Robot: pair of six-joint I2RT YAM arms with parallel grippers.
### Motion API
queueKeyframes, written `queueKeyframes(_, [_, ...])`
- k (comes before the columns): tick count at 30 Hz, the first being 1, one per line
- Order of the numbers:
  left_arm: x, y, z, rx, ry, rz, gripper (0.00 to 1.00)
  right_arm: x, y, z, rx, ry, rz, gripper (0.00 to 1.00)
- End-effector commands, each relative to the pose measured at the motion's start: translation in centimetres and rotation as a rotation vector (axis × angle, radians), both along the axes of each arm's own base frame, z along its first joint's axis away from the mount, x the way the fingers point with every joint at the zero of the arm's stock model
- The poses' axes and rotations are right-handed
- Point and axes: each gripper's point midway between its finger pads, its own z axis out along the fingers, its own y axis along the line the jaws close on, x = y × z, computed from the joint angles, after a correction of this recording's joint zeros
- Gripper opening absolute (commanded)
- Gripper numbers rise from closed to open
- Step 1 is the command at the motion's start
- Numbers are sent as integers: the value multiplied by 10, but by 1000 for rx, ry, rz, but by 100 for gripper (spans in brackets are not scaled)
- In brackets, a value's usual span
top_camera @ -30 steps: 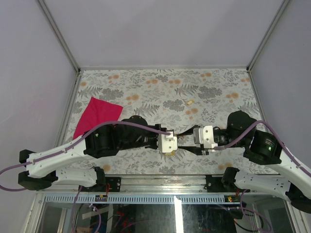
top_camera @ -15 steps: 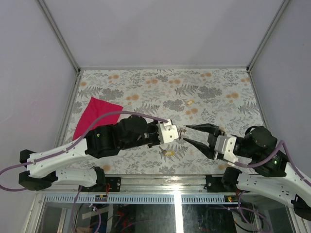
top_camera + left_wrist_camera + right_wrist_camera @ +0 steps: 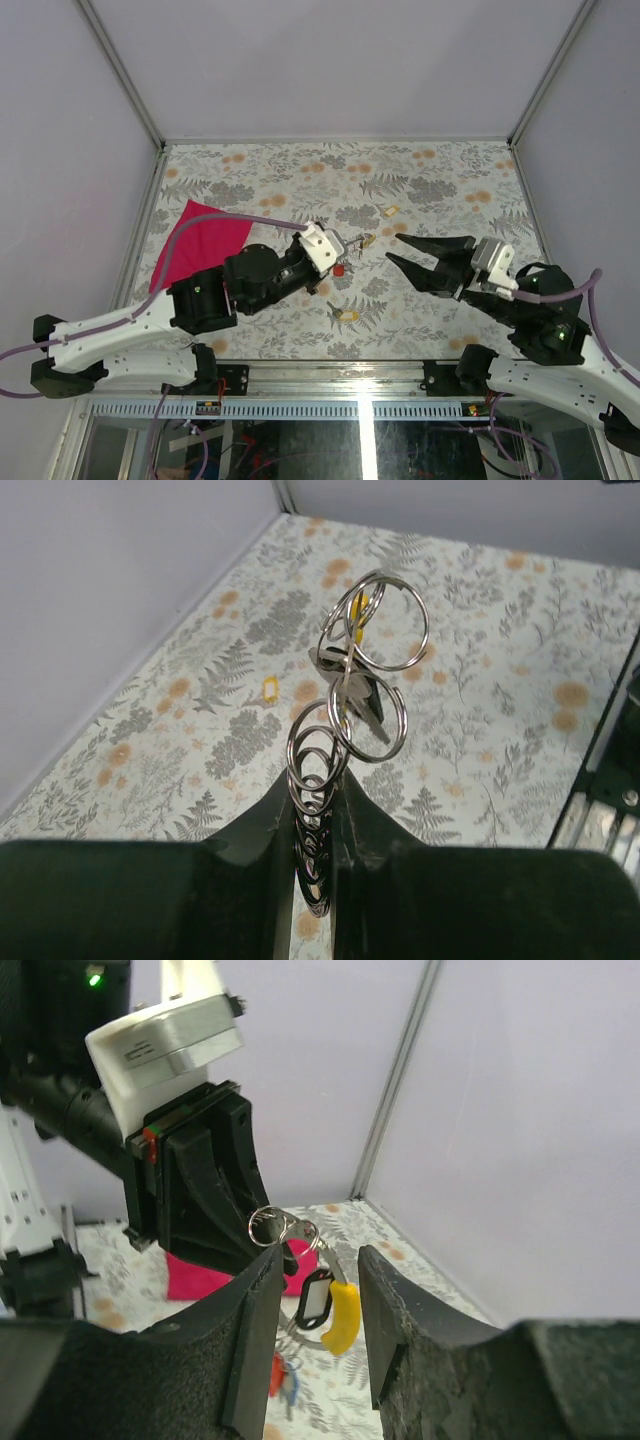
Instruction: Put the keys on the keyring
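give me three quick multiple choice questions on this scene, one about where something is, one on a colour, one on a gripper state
1. Where on the table does the pink cloth lie?
A) left side
B) right side
C) far middle

2. What colour is the loose key beyond the grippers?
A) blue
B) black
C) yellow

3. The right gripper is:
A) shut on a key
B) open and empty
C) shut on the cloth

Answers: 1 A, the cloth sits at the table's left edge. 2 C, the key's cap shows yellow. 3 B, its fingers stand apart with nothing gripped.
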Motion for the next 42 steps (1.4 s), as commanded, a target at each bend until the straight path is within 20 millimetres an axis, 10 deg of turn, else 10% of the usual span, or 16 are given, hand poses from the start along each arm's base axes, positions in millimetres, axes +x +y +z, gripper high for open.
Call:
queueKeyframes(1, [13,6,52,-249,-62,98,0,1,-13,36,288,222,11,43])
queueKeyframes(12, [20,10,60,-285,-86,141,0,20,-16,51,708,612,70,44])
queueKeyframes(42, [22,8,69,-287,-103,148,0,28,29,19,707,856,161,39])
